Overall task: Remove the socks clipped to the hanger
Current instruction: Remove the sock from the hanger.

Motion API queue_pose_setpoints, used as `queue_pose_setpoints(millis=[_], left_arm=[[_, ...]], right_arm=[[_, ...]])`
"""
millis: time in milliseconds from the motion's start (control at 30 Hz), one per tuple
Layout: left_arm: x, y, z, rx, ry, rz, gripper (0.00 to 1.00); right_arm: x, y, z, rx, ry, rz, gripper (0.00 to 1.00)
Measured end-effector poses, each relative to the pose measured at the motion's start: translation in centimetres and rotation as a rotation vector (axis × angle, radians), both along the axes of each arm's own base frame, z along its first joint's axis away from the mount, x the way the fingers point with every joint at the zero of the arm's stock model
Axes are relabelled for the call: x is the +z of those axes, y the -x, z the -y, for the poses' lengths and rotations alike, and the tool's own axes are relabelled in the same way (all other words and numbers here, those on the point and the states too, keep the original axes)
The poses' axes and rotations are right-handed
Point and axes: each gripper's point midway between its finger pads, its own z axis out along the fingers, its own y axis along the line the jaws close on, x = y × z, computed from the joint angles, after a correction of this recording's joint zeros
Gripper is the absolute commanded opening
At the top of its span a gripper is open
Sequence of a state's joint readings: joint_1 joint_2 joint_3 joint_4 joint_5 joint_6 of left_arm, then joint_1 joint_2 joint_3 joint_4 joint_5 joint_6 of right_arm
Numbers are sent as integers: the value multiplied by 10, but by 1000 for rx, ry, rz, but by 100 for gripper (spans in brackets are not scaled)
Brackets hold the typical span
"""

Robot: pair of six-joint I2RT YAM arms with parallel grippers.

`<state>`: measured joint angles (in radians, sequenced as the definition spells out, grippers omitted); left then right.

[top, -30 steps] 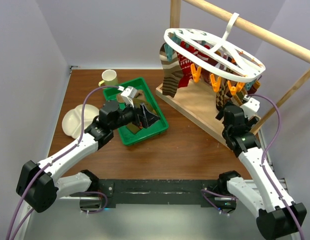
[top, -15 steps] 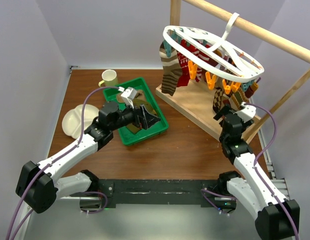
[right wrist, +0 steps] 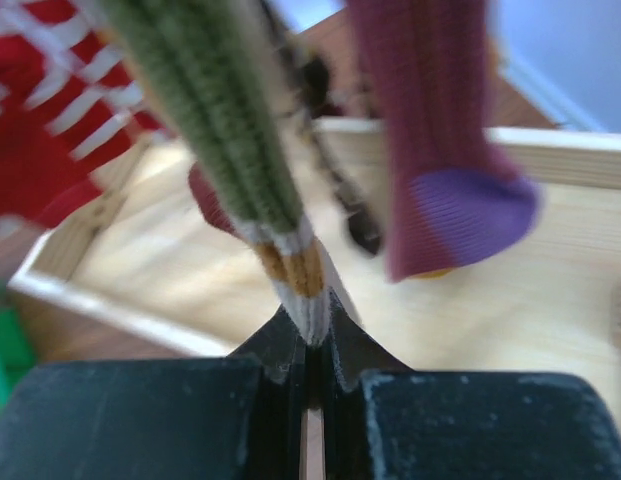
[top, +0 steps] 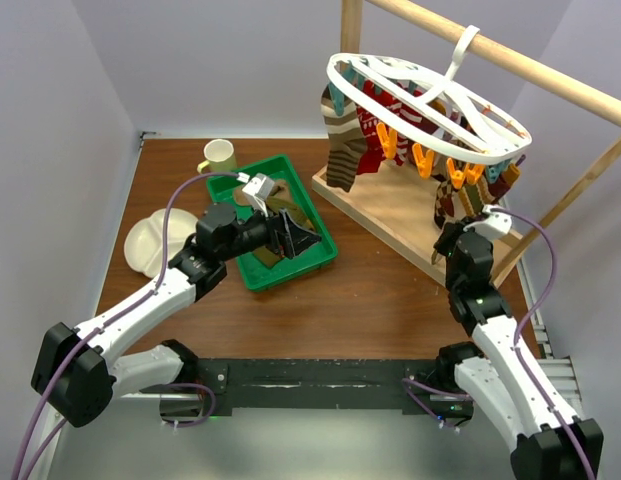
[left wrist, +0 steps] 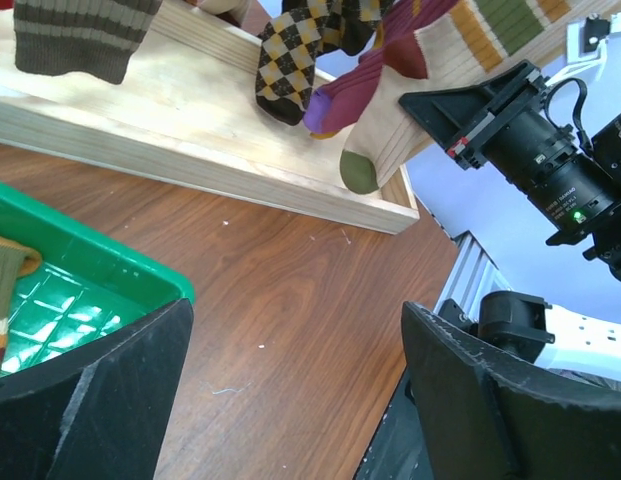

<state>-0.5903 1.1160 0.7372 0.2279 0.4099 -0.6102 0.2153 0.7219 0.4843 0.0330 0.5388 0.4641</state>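
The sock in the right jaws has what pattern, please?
The sock is ribbed, striped green, cream and orange; clearest in the right wrist view.

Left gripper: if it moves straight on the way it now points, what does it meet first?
Probably the bare table just past the corner of the green tray. If the left gripper runs flatter than it looks, it meets the raised edge of the wooden base instead. Depth is unclear.

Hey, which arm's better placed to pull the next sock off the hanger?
Right. The right gripper is shut on a striped sock under the hanger; the left gripper hangs open over the green tray.
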Motion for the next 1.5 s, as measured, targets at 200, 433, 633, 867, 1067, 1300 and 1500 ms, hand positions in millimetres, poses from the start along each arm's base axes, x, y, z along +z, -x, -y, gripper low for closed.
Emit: queue_pose_setpoints(millis=[200,433,633,867,1067,1300,1500], left_arm=[[8,7,6,-47,46,12,84],[26,18,14,-130,116,39,86],[16,21,26,-181,115,18,87],[-4,22,61,-249,93,-35,88],[-4,15,90,-290,100,-28,88],[-3,8,114,-319,112,-9,89],[-7,6,131,-341,116,-4,91]], right_arm=[[13,6,-44,254,-59,16,0],[36,14,-99,568,-116,23,0],[40,25,-127,731,-166,15,0],[53,36,-145,849,-198,35,0],[61,44,-155,913,-217,49,0],[69,46,-164,961,-259,57,0],[73,46,-170,983,-294,65,0]])
